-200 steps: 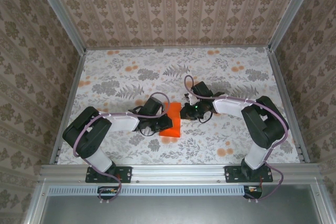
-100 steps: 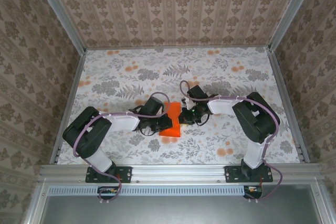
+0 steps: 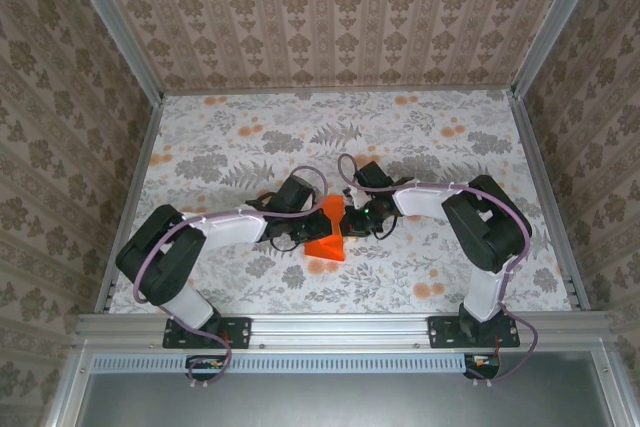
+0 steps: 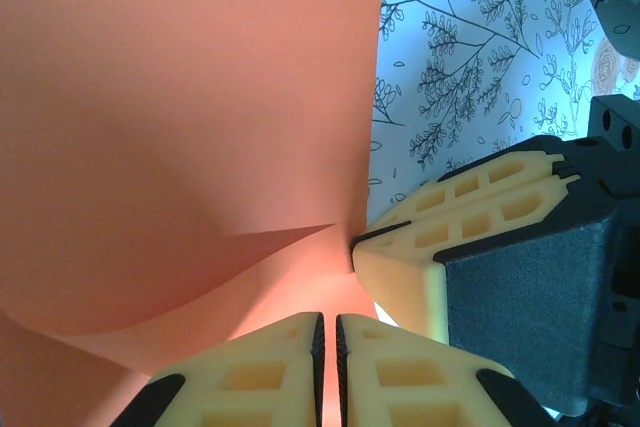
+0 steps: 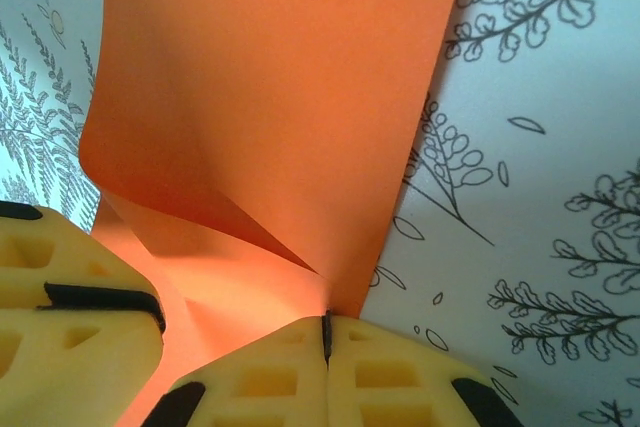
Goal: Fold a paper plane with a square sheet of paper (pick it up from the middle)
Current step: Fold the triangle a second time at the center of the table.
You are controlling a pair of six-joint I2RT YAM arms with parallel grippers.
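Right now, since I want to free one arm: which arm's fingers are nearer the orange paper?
The right arm's: they hold it. The left gripper is slightly open above the orange paper, the right gripper pinches a fold at its right side.

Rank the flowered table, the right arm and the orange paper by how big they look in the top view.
1. flowered table, largest.
2. right arm.
3. orange paper, smallest, and partly covered.

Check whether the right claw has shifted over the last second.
Yes. The right claw has moved down, toward the table top, and is shut on the orange paper sheet.
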